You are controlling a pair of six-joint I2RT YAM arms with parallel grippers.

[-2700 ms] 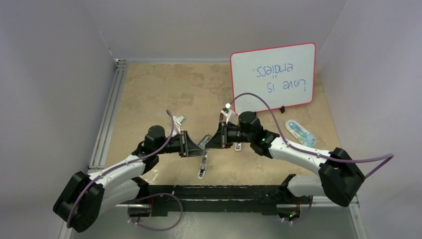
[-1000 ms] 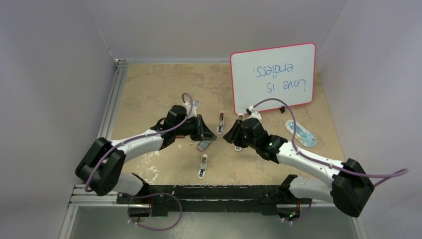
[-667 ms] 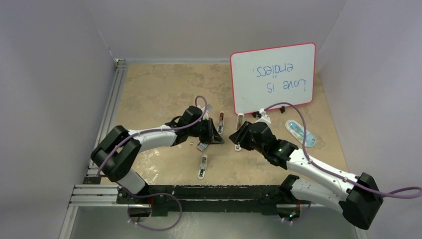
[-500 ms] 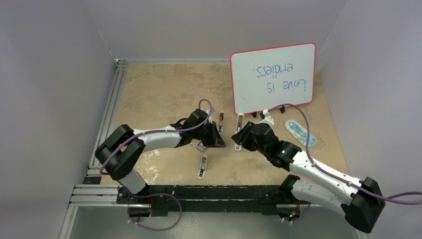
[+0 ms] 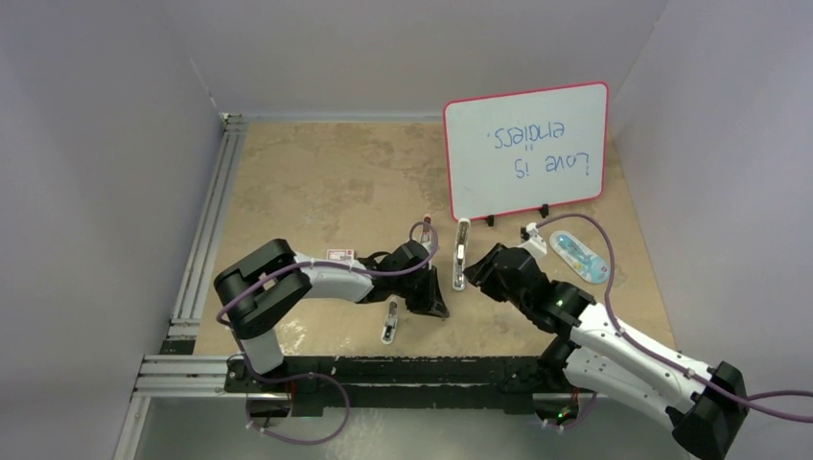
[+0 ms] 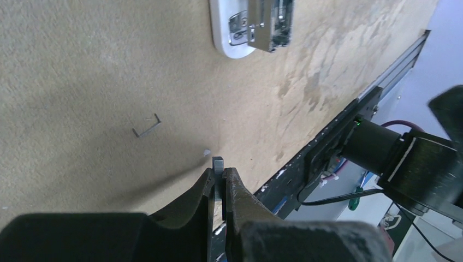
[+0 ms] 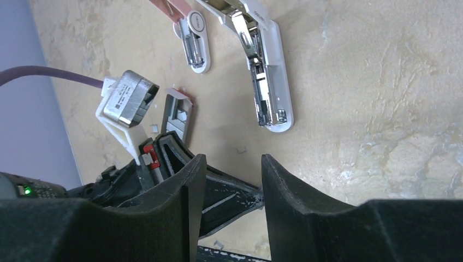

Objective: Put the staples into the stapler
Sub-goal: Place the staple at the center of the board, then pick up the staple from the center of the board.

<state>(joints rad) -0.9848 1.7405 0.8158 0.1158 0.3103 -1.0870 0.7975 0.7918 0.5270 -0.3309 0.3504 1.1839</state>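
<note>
- My left gripper is pinched nearly closed on a short strip of staples. The strip stands up between the fingertips, low over the table.
- The white stapler lies opened out ahead of those fingertips. Only its near end shows in the left wrist view, apart from the strip.
- Its long axis runs away from me, so I judge the strip must line up with it before going down.
- My right gripper hangs about half open with nothing in it, just beside the stapler.
- Both arms are near, but the left one carries the load.
- A loose staple lies left of the strip, and the grey tray sits by my left gripper.
</note>
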